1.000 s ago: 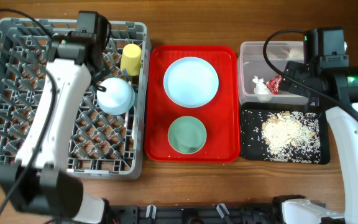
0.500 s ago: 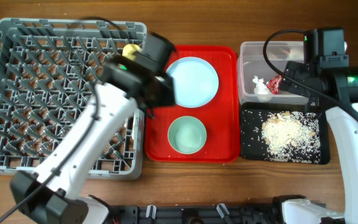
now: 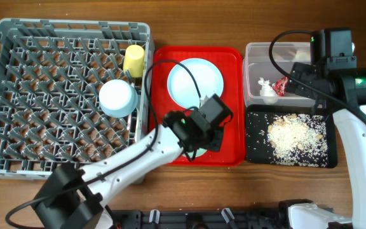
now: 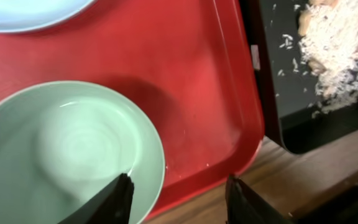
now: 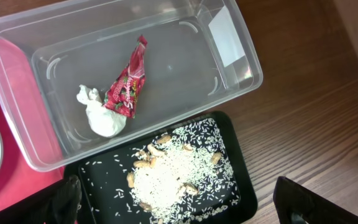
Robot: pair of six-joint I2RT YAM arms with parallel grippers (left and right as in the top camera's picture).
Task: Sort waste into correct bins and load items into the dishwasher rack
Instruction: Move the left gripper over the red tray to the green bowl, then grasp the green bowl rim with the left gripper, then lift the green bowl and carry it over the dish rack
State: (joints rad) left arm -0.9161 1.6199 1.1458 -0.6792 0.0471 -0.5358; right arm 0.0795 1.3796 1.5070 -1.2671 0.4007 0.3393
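My left gripper point(image 4: 179, 202) is open and is over the right rim of the pale green bowl point(image 4: 67, 143) on the red tray; its fingers are not yet down at the rim. In the overhead view the left gripper point(image 3: 202, 137) hides that bowl. The light blue plate point(image 3: 192, 79) lies on the same tray. The light blue bowl point(image 3: 118, 97) sits upside down in the grey dishwasher rack point(image 3: 18, 152), with the yellow cup point(image 3: 133, 60) near it. The red wrapper point(image 5: 126, 84) and white tissue point(image 5: 101, 115) lie in the clear tub point(image 5: 229, 81). Rice scraps point(image 5: 179, 174) lie in the black tray point(image 5: 104, 186). My right gripper point(image 5: 179, 205) is open and empty above them. Fork and spoon are out of view.
The red tray point(image 3: 234, 102) sits between the rack and the two bins. The clear tub point(image 3: 256, 54) is behind the black tray point(image 3: 256, 149). Bare wooden table point(image 3: 234, 184) runs along the front edge. A black cable point(image 3: 170, 70) loops over the plate.
My left arm let go of the light blue bowl in the rack and swung right and forward onto the red tray, over the green bowl. The right arm has not moved.
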